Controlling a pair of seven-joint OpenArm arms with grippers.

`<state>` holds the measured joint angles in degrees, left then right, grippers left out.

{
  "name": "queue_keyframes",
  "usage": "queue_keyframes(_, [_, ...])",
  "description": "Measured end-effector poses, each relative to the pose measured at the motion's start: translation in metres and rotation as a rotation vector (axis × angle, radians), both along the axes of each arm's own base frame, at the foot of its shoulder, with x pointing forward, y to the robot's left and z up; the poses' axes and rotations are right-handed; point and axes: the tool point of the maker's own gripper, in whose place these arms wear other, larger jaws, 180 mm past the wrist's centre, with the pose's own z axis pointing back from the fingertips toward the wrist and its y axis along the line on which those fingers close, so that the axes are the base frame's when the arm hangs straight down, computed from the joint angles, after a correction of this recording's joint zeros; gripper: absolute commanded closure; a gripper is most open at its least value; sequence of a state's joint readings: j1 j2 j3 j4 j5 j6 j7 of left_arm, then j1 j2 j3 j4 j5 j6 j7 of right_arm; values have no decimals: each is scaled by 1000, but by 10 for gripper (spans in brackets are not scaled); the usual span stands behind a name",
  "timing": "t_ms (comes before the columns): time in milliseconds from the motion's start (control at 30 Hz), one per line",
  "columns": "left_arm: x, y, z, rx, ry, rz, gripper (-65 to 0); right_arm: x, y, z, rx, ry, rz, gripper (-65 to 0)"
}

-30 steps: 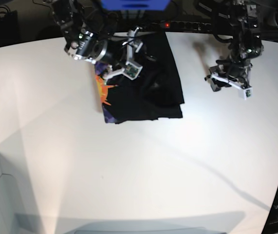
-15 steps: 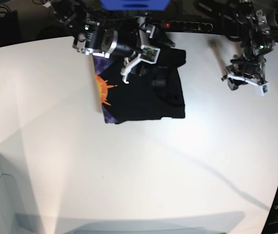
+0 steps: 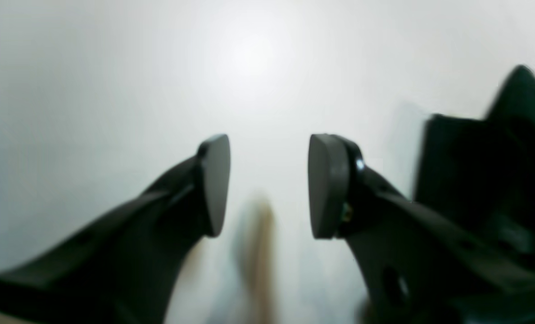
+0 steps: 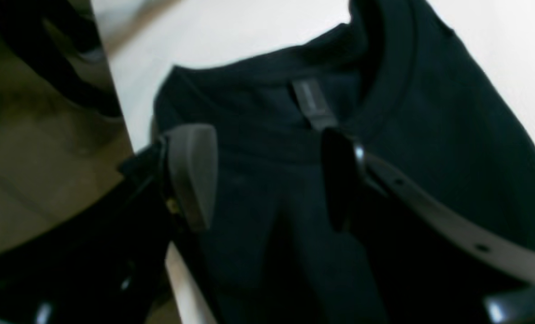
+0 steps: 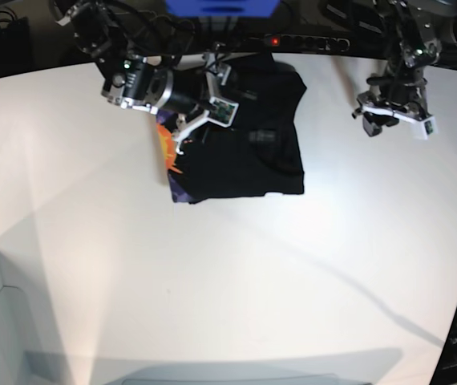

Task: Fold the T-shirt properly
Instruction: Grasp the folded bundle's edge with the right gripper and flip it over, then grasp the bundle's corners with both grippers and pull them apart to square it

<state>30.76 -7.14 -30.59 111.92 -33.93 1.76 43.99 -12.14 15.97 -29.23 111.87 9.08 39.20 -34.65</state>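
The black cotton T-shirt (image 5: 248,144) lay folded at twelve o'clock. The right gripper (image 4: 267,180) hovered over its collar, jaws wide, empty; the left gripper (image 3: 267,184), likewise empty, waited clear at two o'clock.

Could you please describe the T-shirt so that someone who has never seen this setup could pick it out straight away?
Look at the far edge of the white table, near its middle. The T-shirt lies there as a folded black bundle, under the right gripper. It is the only cloth on the table, and an orange-and-purple print peeks out along one side.
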Motion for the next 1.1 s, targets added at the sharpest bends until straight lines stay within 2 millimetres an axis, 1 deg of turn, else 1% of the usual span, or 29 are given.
queue_keyframes(67, [-1,-12,0,-38,-15,18,-363,10,-13,-1,-15,-10,-39,-373])
queue_keyframes(133, [-1,-34,-7,-80,-5,-6,-417,26,-31,-1,-40,-28,-101,-373])
queue_keyframes(167, [-2,-45,-11,-102,10,-33,-429,33,-38,0,-44,-35,-125,-373])
queue_keyframes(267, [5,-82,-18,-157,10,-112,-431,47,-53,2,-59,-55,-178,-373])
queue_keyframes(333, [10,-102,-31,-197,33,-150,-431,54,-56,4,-53,-60,-209,-373])
queue_keyframes(367, [11,-111,-41,-216,58,-162,-431,58,-57,5,-39,-58,-230,-373])
queue_keyframes(400, [16,-122,-45,-236,47,-185,-431,62,-61,5,-30,-55,-249,-373])
queue_keyframes(467, [30,-138,-52,-274,39,-211,-431,68,-73,-4,-51,-37,-293,-373])
queue_keyframes(533, [42,-147,-56,-284,33,-234,-431,69,-79,-14,-71,-11,-312,-373])
queue_keyframes(633, [58,-164,-58,-300,25,-274,-431,71,-85,-19,-67,4,-332,-373])
queue_keyframes(767, [87,-182,-58,-319,4,-323,-431,77,-106,-27,-95,20,-392,-373])
queue_keyframes(867, [108,-195,-55,-332,0,-335,-431,84,-119,-24,-92,9,-434,-373])
queue_keyframes(967, [127,-204,-45,-350,-20,-349,-431,93,-130,-21,-108,-7,-465,-373])
queue_keyframes(1067, [134,-209,-39,-352,-11,-356,-431,103,-140,-15,-101,-30,-498,-373])
queue_keyframes(1100, [132,-210,-33,-350,-15,-366,-431,105,-145,-14,-104,-32,-510,-373])
